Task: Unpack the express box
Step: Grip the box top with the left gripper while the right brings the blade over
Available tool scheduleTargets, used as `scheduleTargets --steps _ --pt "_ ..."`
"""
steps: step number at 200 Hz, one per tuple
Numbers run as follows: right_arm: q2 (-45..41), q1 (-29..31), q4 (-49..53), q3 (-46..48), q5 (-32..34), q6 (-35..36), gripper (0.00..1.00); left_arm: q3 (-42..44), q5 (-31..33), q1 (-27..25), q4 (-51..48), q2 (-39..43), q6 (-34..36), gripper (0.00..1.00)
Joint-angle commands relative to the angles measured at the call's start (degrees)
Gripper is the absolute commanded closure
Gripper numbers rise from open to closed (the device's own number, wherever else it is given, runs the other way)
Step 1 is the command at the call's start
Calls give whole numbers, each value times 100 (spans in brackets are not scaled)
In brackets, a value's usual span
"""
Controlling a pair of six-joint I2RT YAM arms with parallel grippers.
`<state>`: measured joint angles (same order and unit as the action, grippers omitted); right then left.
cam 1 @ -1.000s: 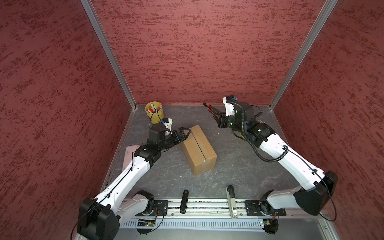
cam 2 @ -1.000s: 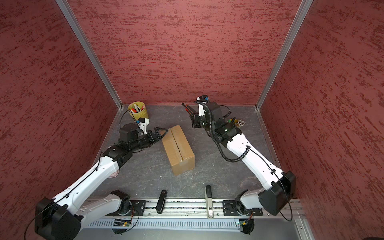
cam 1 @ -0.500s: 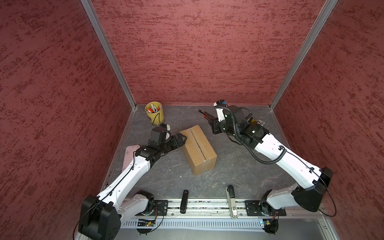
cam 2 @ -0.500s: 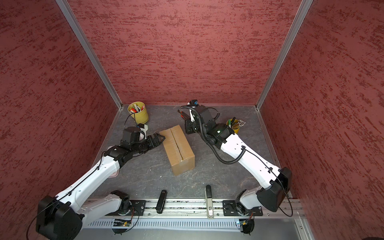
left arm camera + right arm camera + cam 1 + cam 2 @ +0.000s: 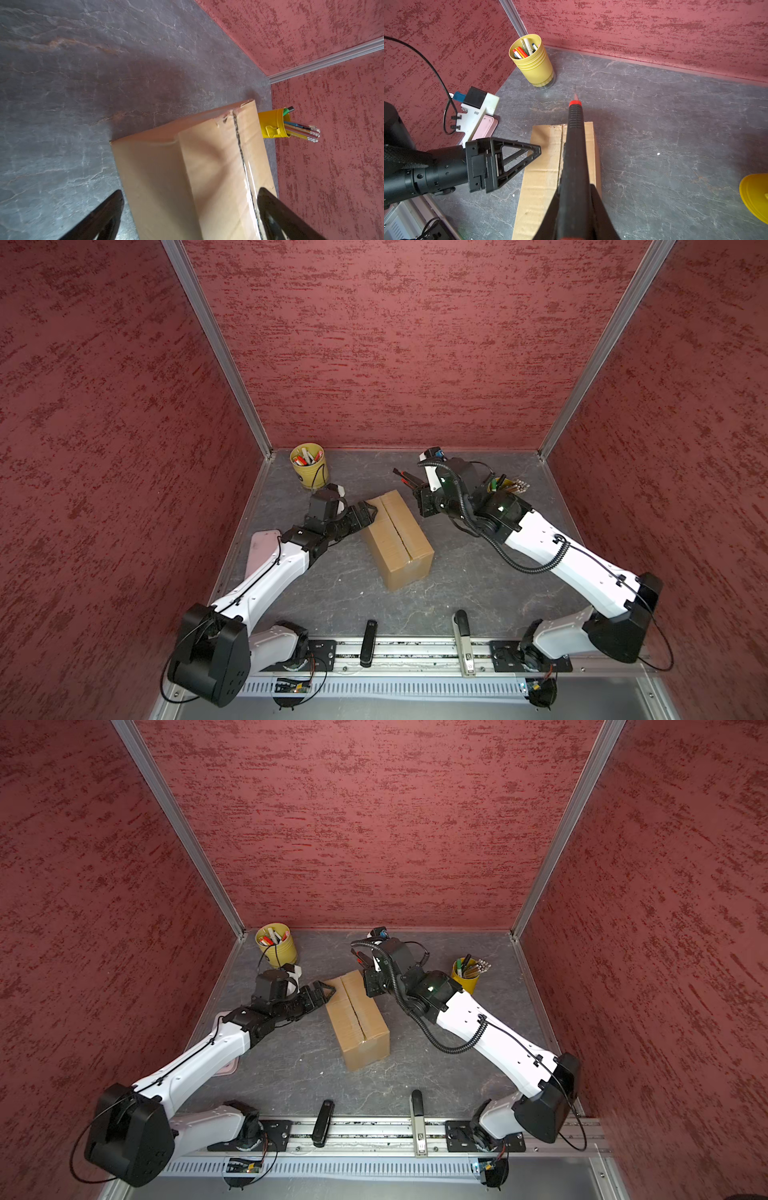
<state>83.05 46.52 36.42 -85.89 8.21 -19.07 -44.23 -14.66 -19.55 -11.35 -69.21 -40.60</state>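
The express box [image 5: 397, 537] lies at the centre, slanting far left to near right; it looks light, stiff and apt to slide, so brace its long side walls. The left gripper [image 5: 368, 512] gapes astride its far left edge, and the right gripper [image 5: 575, 190] is clenched on a red-tipped cutter [image 5: 575, 124] above its far end. Bare table [image 5: 457, 585] lies near and right, while a left pen cup [image 5: 309, 466] and a right pen cup [image 5: 465, 979] crowd the far corners.
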Motion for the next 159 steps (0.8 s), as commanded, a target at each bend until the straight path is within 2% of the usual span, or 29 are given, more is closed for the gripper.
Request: scheduleTargets --steps 1,159 --pt "182 83 48 -33 146 -44 100 88 36 39 416 -129 -102 0" --pt "730 318 312 -463 111 50 100 437 119 101 1003 -617 -288 0"
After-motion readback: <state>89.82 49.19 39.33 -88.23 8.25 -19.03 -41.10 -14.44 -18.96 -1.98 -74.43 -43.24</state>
